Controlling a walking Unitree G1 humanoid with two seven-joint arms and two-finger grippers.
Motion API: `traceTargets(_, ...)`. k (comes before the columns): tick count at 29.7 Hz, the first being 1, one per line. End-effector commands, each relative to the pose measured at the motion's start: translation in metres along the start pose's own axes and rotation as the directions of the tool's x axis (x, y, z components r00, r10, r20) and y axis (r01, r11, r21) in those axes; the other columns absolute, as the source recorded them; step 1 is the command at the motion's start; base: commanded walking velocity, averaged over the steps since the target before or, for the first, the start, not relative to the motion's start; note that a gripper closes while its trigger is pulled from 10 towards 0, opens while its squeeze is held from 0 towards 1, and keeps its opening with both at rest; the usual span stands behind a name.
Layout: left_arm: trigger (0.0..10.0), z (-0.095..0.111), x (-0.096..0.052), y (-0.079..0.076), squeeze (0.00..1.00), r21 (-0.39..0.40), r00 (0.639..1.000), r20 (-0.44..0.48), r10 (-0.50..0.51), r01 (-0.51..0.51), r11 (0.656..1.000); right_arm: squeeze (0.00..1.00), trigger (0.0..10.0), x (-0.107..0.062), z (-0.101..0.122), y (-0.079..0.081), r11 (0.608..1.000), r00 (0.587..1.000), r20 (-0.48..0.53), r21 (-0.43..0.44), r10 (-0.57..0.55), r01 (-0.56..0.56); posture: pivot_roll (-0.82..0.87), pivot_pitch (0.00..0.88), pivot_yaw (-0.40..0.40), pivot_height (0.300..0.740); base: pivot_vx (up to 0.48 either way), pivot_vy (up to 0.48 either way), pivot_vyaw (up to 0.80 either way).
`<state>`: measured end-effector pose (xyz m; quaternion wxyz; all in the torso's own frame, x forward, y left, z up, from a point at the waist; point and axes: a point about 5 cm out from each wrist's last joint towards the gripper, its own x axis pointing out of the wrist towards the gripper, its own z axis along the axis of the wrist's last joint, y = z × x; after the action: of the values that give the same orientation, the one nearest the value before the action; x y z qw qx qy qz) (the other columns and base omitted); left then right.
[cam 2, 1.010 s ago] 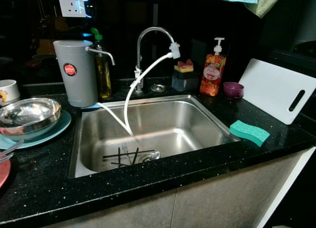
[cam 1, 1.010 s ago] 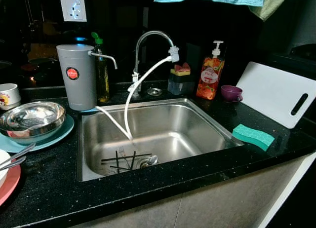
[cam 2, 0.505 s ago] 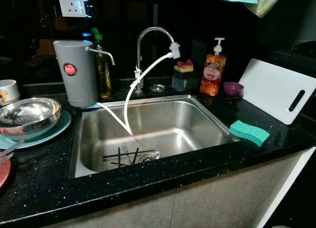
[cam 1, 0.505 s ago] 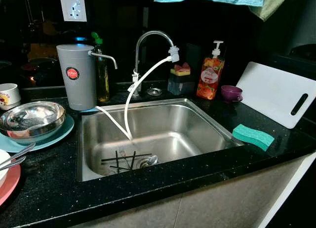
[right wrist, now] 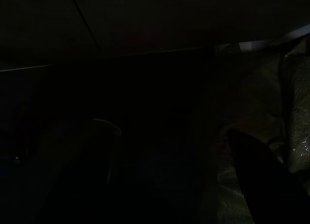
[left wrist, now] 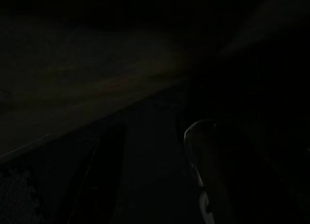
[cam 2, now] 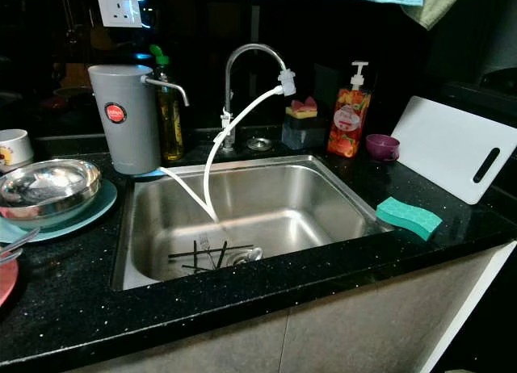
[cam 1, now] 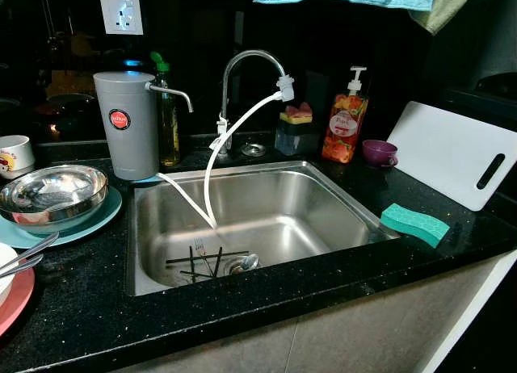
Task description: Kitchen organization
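Gleaming under the light, a steel sink sits in a black speckled bench, with a fork and spoon lying by its drain. A white hose runs from the faucet into the basin. A grey water filter stands at the sink's back left corner; left of it a steel bowl rests on a teal plate. A green sponge and white cutting board lie to the right. Both wrist views are very dark, and whether either arm's jaws are wide or narrow cannot be told.
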<state>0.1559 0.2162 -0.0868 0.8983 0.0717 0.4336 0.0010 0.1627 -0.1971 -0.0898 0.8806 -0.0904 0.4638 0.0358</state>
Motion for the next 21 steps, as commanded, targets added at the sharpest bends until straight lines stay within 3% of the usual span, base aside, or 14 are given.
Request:
traceTargets(1,10.0,0.003,0.0,0.006,0.0,-0.003,1.0,0.017,0.018,-0.018,1.0,0.0,10.0,0.0,-0.002,-0.001,1.0,1.0,-0.011,-0.009,0.003,-0.003,0.09,0.021,-0.097,0.74,0.0,0.0,0.0)
traceTargets(12,10.0,0.011,0.0,0.017,0.0,0.005,0.998,0.059,0.038,-0.039,0.999,0.0,10.0,0.001,0.002,0.01,1.0,1.0,-0.005,-0.014,0.026,-0.026,0.12,0.017,-0.077,0.74,0.0,0.0,0.0)
traceTargets(21,10.0,0.018,0.001,0.016,0.0,0.017,0.996,0.087,0.03,-0.031,0.999,0.0,10.0,0.001,-0.001,0.013,1.0,0.999,-0.015,-0.012,0.028,-0.029,0.12,0.019,-0.078,0.74,0.0,0.0,0.0)
